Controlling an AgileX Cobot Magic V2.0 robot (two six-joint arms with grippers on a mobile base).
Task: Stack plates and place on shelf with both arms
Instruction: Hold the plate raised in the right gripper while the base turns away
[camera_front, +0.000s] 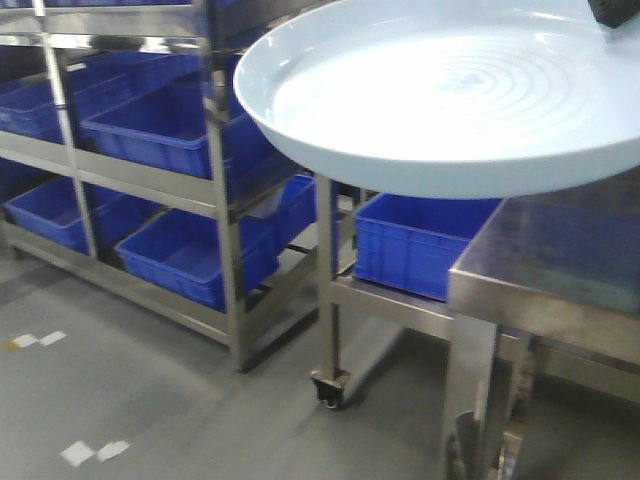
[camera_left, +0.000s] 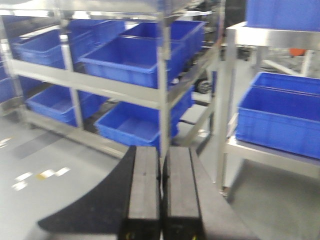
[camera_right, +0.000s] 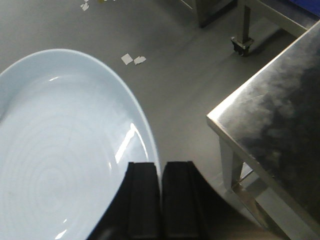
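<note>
One large pale bluish-white plate (camera_front: 440, 100) hangs in the air at the upper right of the front view, level and above the floor. My right gripper (camera_right: 161, 166) is shut on the plate (camera_right: 60, 150), whose rim runs between the two black fingers; only a dark corner of that gripper (camera_front: 618, 10) shows at the plate's far right edge. My left gripper (camera_left: 161, 152) is shut, with nothing visible between its pads, and it faces the shelf (camera_left: 110, 85). The shelf (camera_front: 140, 180) stands to the plate's left and bears blue crates (camera_front: 190, 255).
A dark steel table (camera_front: 560, 270) stands just below and right of the plate, its corner (camera_right: 220, 120) close to my right fingers. A second rack on casters (camera_front: 330, 388) holds a blue crate (camera_front: 420, 245). Grey floor with white tape marks (camera_front: 95, 452) lies below.
</note>
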